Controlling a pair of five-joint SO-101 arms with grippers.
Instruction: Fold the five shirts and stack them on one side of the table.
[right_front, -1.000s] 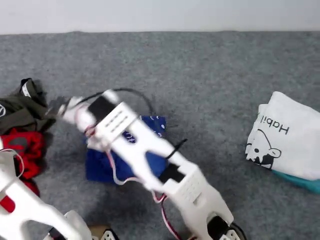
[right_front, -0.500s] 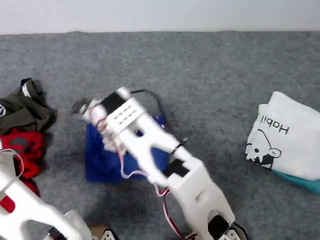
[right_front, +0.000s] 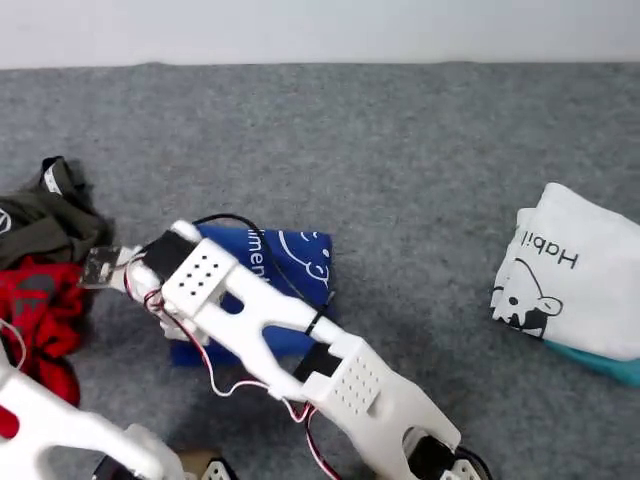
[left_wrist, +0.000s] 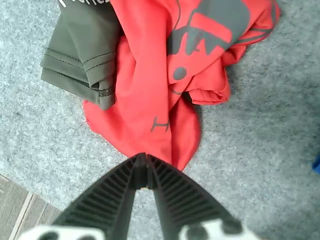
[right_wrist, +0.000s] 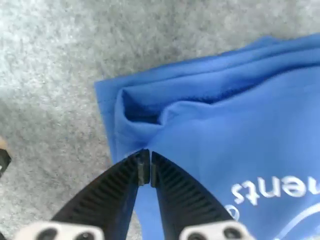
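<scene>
A folded blue shirt (right_front: 285, 262) with white print lies at the table's middle left. My right arm crosses above it, and its gripper (right_front: 100, 266) is shut. In the right wrist view the right gripper (right_wrist: 144, 165) hangs over the blue shirt (right_wrist: 225, 150) near a corner; contact is unclear. A crumpled red shirt (right_front: 40, 310) lies at the left beside an olive shirt (right_front: 45, 215). My left gripper (left_wrist: 145, 167) is shut above the near tip of the red shirt (left_wrist: 155, 90), with the olive shirt (left_wrist: 82, 45) beside it. A folded white shirt (right_front: 580, 275) rests on a teal one (right_front: 610, 365) at the right.
The grey felt table (right_front: 400, 150) has open room at the back and between the blue shirt and the white stack. My left arm (right_front: 45, 425) sits at the front left corner. A wooden floor (left_wrist: 15, 220) shows past the table's near edge.
My right arm swung right, then back left and nearer, so more of the blue shirt's print shows. The left arm shifted slightly toward the front edge, uncovering a little more of the red shirt.
</scene>
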